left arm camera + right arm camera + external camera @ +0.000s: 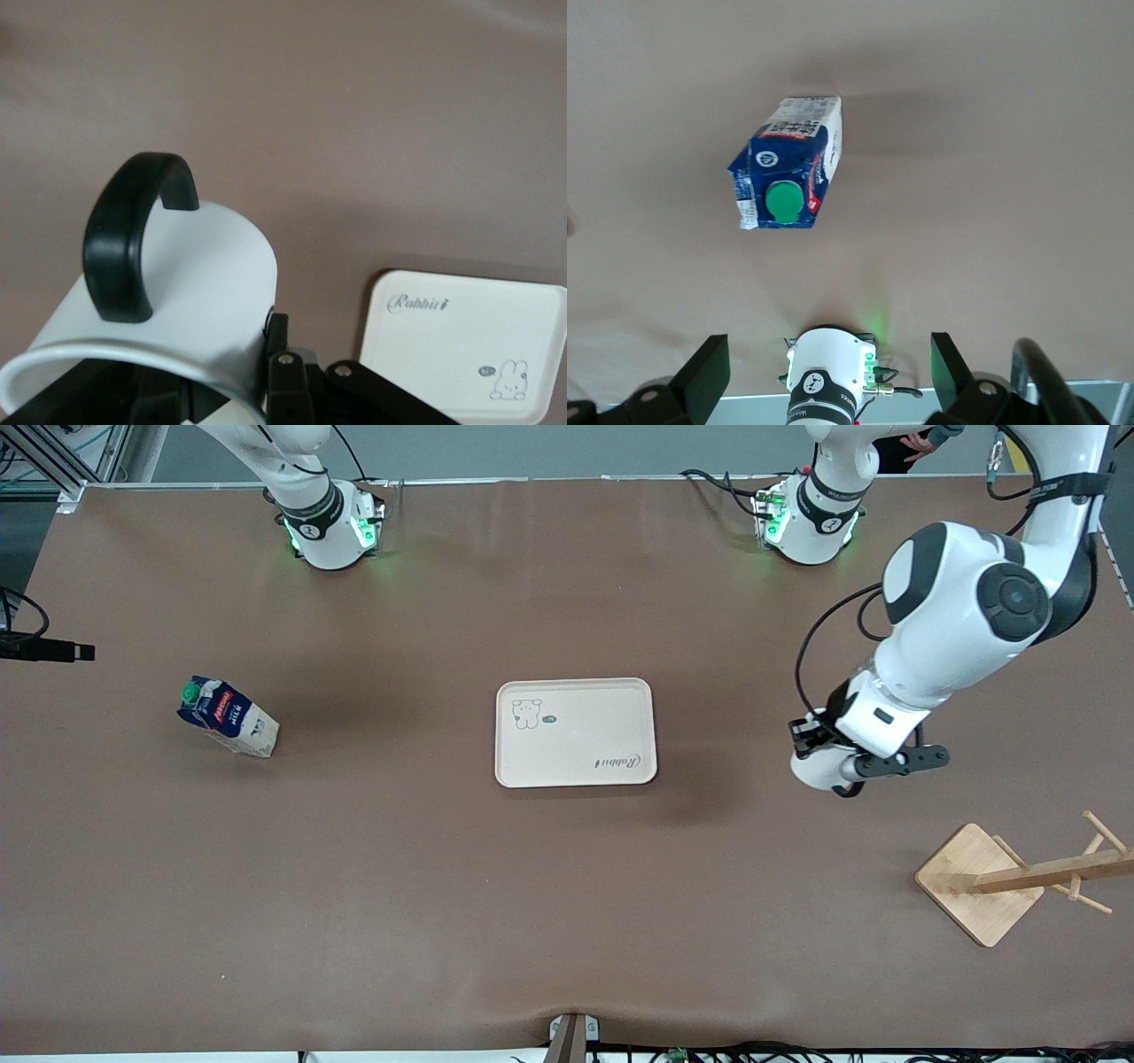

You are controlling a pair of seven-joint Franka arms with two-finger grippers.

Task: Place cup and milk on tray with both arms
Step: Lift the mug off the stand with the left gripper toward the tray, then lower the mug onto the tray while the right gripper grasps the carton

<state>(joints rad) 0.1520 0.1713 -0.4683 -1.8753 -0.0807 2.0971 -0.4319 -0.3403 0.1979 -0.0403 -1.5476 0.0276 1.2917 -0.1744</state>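
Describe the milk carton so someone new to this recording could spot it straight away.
Start from the cream tray at the middle of the brown table and look toward the right arm's end. The milk carton stands there alone on the bare tabletop. Its dark blue upper part, red label, pale lower part and round green screw cap set it apart from everything else.

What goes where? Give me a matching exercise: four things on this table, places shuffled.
1. small white mug with black loop handle
2. dark blue gable-top milk carton with green cap
3. flat cream rectangular tray
4. wooden rack with square base

A. middle of the table, nothing on it
B. toward the right arm's end, below the open right gripper
C. toward the left arm's end, nearest the front camera
D. held in the left gripper, in the air

Pairs: 1-D, 2-B, 3-A, 4-C
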